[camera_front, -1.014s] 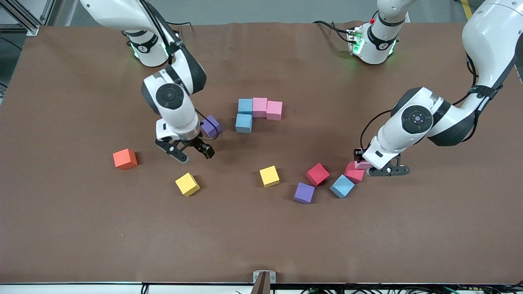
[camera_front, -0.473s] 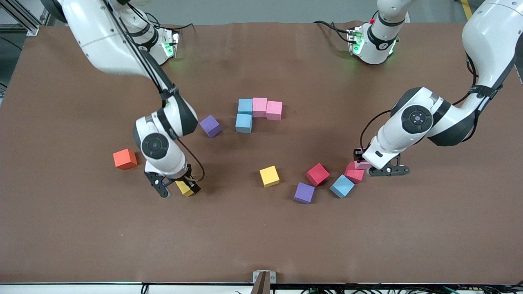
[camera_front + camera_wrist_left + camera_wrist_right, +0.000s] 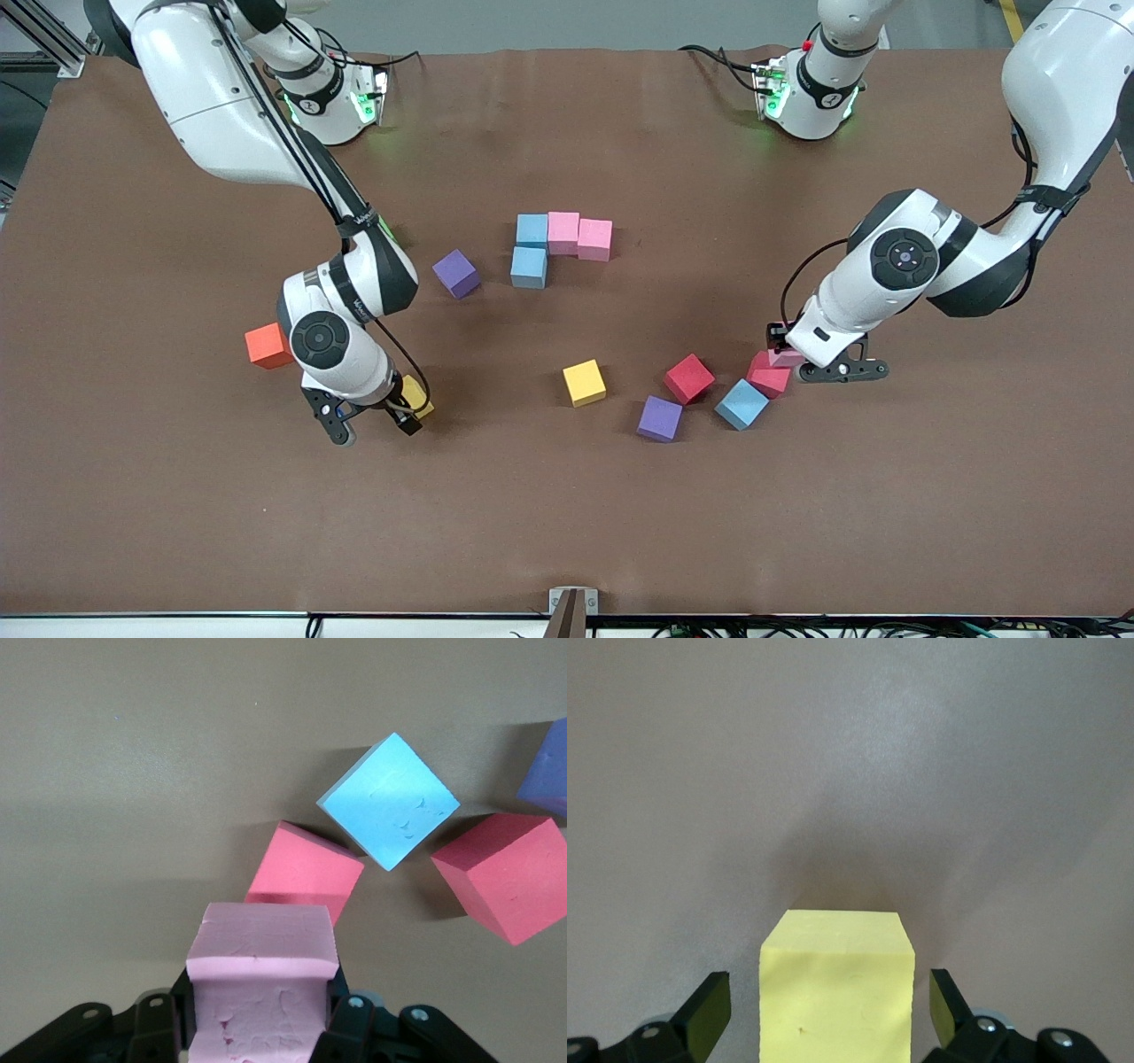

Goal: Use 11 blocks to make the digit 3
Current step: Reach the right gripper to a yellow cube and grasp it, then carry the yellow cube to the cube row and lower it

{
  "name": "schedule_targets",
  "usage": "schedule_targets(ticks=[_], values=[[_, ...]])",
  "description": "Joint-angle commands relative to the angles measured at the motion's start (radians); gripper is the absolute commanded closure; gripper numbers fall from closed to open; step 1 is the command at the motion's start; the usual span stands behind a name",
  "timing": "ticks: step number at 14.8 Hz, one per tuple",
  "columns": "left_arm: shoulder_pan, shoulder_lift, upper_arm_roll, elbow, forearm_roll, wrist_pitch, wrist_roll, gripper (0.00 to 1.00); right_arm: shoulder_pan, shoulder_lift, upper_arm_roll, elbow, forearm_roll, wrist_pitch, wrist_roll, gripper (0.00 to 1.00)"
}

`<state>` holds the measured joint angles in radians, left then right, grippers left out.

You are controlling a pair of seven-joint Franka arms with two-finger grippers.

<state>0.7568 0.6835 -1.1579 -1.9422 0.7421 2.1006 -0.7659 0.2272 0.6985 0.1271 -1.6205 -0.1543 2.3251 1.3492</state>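
Note:
My right gripper [image 3: 375,428] is open and low at the table, its fingers either side of a yellow cube [image 3: 418,396], which fills the right wrist view [image 3: 835,992] with a gap on each side. My left gripper [image 3: 784,353] is shut on a pink cube [image 3: 786,359] [image 3: 261,966], just over a lighter red cube [image 3: 769,380] [image 3: 306,873]. Beside that lie a light blue cube [image 3: 741,403], a red cube [image 3: 688,378], a purple cube [image 3: 659,418] and a second yellow cube [image 3: 584,383]. Two light blue cubes [image 3: 531,248] and two pink cubes [image 3: 578,236] sit joined mid-table, with a purple cube [image 3: 456,272] near them.
An orange cube [image 3: 266,346] lies toward the right arm's end of the table, close beside the right arm's wrist. The brown table's edge nearest the front camera [image 3: 567,611] carries a small bracket.
My right gripper moved from beside the loose purple cube toward the front camera and down over the yellow cube, and now straddles it. The left arm has not moved.

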Motion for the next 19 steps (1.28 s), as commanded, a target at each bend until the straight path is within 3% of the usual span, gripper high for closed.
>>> schedule_targets(ticks=[1,6,7,8,13,19], values=[[-0.002,-0.016,-0.006,0.005,-0.023,-0.021,-0.006,0.51,-0.005,0.002,0.011,-0.001,0.004,-0.009,0.019,0.1],[-0.001,-0.018,-0.006,0.006,-0.023,-0.021,-0.006,0.51,0.001,0.001,0.011,-0.018,-0.002,-0.006,-0.007,0.52],[-0.001,-0.018,-0.006,0.014,-0.023,-0.021,-0.006,0.51,0.006,-0.002,0.019,-0.018,-0.001,-0.009,-0.012,0.8],[-0.002,-0.016,-0.008,0.015,-0.023,-0.021,-0.006,0.51,0.015,-0.005,0.025,-0.019,-0.001,-0.01,-0.01,0.97],[-0.002,-0.016,-0.008,0.015,-0.023,-0.021,-0.006,0.51,0.127,-0.014,0.026,-0.024,-0.001,-0.026,-0.13,0.98],[-0.002,-0.016,-0.006,0.015,-0.023,-0.021,-0.006,0.51,0.164,-0.054,0.094,-0.031,-0.002,-0.027,-0.424,0.98]])
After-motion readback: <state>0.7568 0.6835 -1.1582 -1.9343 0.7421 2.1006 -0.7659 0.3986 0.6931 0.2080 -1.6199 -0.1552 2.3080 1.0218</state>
